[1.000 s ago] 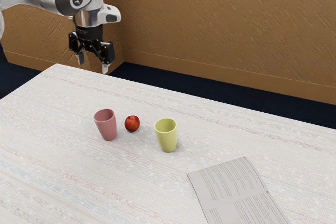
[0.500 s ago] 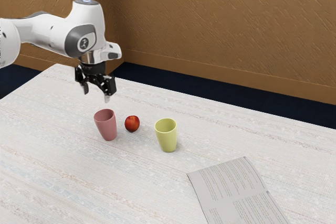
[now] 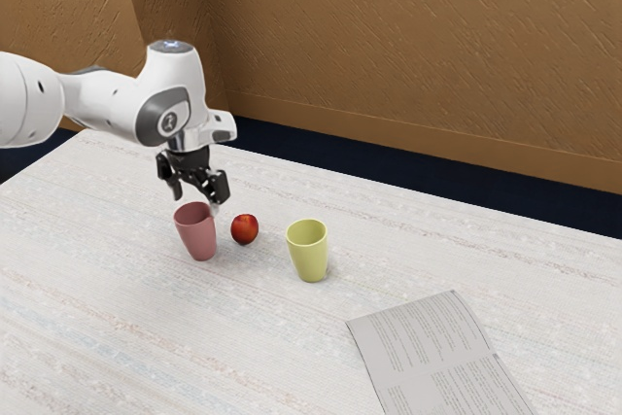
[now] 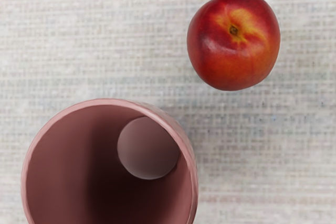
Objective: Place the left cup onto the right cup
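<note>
A pink cup (image 3: 196, 230) stands upright on the table at the exterior view's left, and a yellow-green cup (image 3: 308, 250) stands upright to its right. My gripper (image 3: 196, 191) hangs open just above the pink cup's rim, touching nothing. In the wrist view the pink cup (image 4: 105, 174) lies right under my hand, its hollow inside facing up at me.
A red peach (image 3: 245, 229) sits between the two cups, close to the pink one; in the wrist view the peach (image 4: 234, 40) lies just beyond the cup's rim. An open booklet (image 3: 437, 357) lies near the table's (image 3: 117, 337) front right. A brown wall stands behind.
My arm has come down and toward the exterior view's right, from high over the table's back edge to just above the pink cup. The cups and peach have stayed put.
</note>
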{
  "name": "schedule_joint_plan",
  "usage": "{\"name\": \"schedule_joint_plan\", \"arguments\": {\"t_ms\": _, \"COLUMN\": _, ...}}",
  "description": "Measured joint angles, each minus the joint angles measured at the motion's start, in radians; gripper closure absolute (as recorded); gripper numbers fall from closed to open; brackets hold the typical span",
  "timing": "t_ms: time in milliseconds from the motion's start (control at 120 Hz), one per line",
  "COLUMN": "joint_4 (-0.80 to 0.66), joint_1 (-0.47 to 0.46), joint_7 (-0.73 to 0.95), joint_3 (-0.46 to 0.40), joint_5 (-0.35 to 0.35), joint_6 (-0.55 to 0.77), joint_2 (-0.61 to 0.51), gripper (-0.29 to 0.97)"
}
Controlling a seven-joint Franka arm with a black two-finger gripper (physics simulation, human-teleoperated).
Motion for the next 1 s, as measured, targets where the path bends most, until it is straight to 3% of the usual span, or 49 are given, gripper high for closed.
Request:
{"name": "schedule_joint_plan", "arguments": {"t_ms": 717, "joint_4": -0.012, "joint_1": 0.005, "joint_7": 0.000, "joint_3": -0.008, "joint_5": -0.021, "joint_6": 0.125, "joint_2": 0.097, "gripper": 0.01}}
{"name": "schedule_joint_plan", "arguments": {"t_ms": 883, "joint_4": -0.012, "joint_1": 0.013, "joint_7": 0.000, "joint_3": -0.008, "joint_5": -0.022, "joint_6": 0.147, "joint_2": 0.121, "gripper": 0.08}}
{"name": "schedule_joint_plan", "arguments": {"t_ms": 1000, "joint_4": -0.013, "joint_1": 0.017, "joint_7": 0.000, "joint_3": -0.008, "joint_5": -0.022, "joint_6": 0.160, "joint_2": 0.126, "gripper": 0.22}}
